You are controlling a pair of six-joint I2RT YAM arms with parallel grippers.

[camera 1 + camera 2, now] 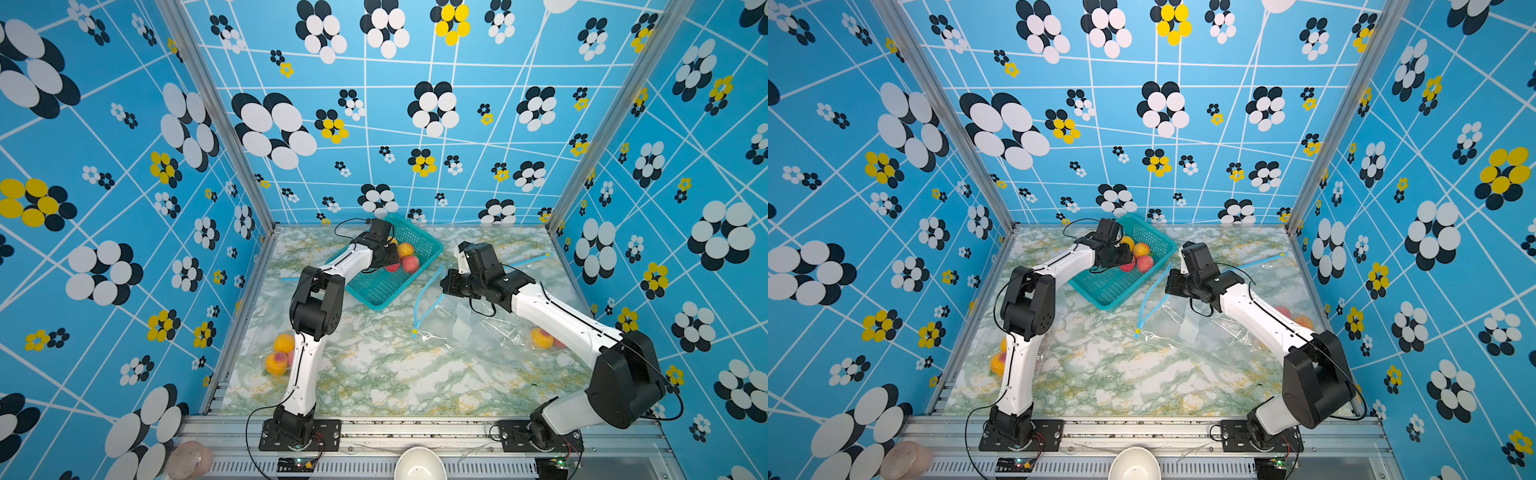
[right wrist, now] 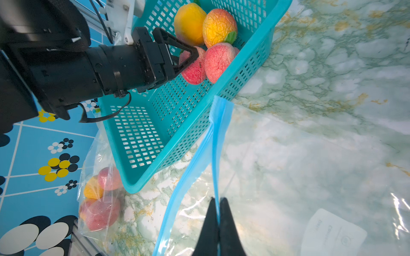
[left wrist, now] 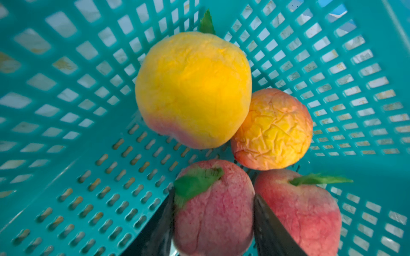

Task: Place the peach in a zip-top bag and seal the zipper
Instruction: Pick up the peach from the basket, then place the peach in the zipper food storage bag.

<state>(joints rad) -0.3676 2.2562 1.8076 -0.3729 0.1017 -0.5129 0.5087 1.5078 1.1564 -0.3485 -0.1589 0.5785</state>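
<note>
Occlusions, cut-offs:
Left pincer (image 3: 213, 195) hidden under its wrist (image 1: 384, 253) in both top views; pink round peach (image 3: 213, 212) cut by left-wrist frame edge, contact unclear; white label (image 2: 332, 235) on clear zip-top bag (image 2: 288, 166) unreadable.

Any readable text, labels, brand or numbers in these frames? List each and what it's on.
None can be read.
White label on the zip-top bag: faint grey print and a round mark, too blurred to read in the right wrist view, too small in both top views.
Basket and peaches: no markings visible.
</note>
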